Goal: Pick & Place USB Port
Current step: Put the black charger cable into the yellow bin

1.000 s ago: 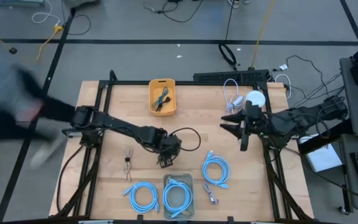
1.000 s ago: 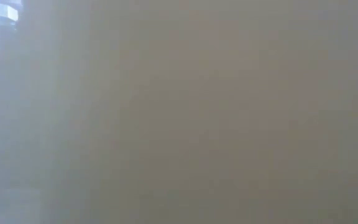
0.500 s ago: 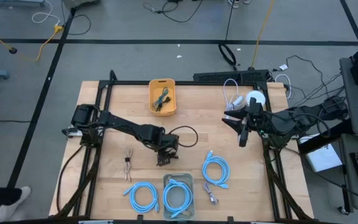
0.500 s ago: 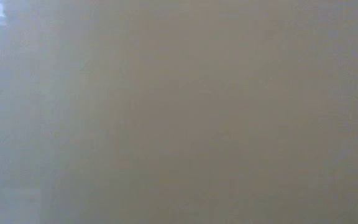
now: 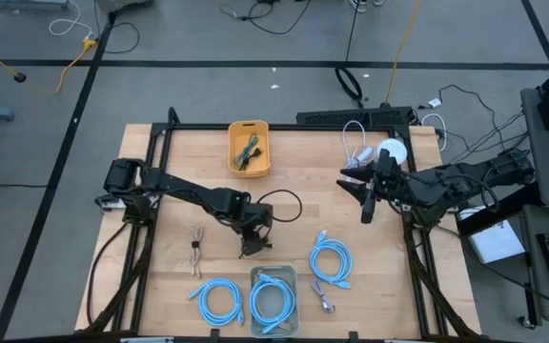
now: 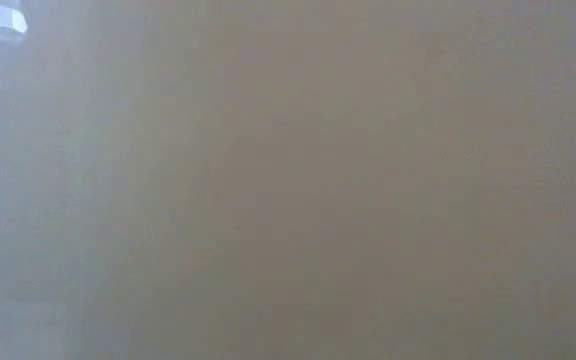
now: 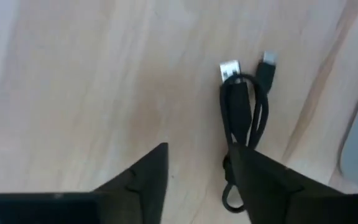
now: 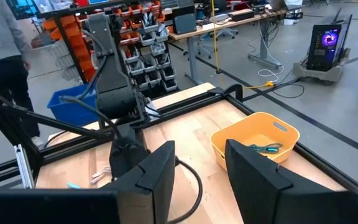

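A short black USB cable [image 7: 244, 115] lies coiled on the wooden table, its silver plug [image 7: 230, 68] and black plug [image 7: 267, 62] pointing away from my left gripper. My left gripper [image 7: 197, 155] is open and points down over the table's middle [image 5: 253, 238]. One finger [image 7: 257, 177] stands at the coil's near part, and the other finger is on bare wood. My right gripper [image 5: 365, 198] hovers open above the table's right half, holding nothing [image 8: 194, 158]. My left gripper has one finger [image 7: 247, 168] standing over the near end of the black cable's coil [image 7: 232, 146]. The finger itself hides whether it touches the cable. The cable lies flat on the table.
A grey tray [image 5: 273, 276] holding a blue cable sits just near of my left gripper. Blue coils [image 5: 219, 300] [image 5: 332, 260] lie on either side of it. A yellow bin [image 5: 249, 148] stands at the far edge, with white cables [image 5: 355, 143] to its right. The low view is blank.
My right gripper has drifted slightly toward the table's far edge. A blurred person at the picture's left edge has gone out of view. My left gripper has stayed over the same spot.
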{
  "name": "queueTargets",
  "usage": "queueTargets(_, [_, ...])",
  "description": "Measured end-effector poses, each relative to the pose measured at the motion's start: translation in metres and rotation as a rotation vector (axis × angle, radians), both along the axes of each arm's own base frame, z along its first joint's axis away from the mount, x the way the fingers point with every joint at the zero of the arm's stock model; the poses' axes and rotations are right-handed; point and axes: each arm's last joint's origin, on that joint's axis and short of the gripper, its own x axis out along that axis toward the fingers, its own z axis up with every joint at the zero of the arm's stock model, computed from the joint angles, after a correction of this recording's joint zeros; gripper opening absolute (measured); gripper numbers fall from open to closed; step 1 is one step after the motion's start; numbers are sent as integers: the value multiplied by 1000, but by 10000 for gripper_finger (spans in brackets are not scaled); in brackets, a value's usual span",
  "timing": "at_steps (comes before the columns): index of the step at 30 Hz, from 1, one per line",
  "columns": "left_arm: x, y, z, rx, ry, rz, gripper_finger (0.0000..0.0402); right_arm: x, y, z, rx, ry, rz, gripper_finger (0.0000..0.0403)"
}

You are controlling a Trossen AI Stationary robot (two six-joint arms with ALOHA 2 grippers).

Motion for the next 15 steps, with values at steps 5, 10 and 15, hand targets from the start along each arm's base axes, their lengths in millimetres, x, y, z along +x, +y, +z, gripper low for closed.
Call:
queueTargets(5, [-3, -2, 11, -72, -20, 25, 259, 3, 1, -1, 3, -2, 1, 134])
queueTargets(10, [-5, -20, 11, -80, -17, -23, 297, 3, 1, 1, 4, -19, 2, 134])
queueTargets(15, [-5, -32, 6, -26, -24, -38, 288, 3, 1, 1, 4, -18, 1, 134])
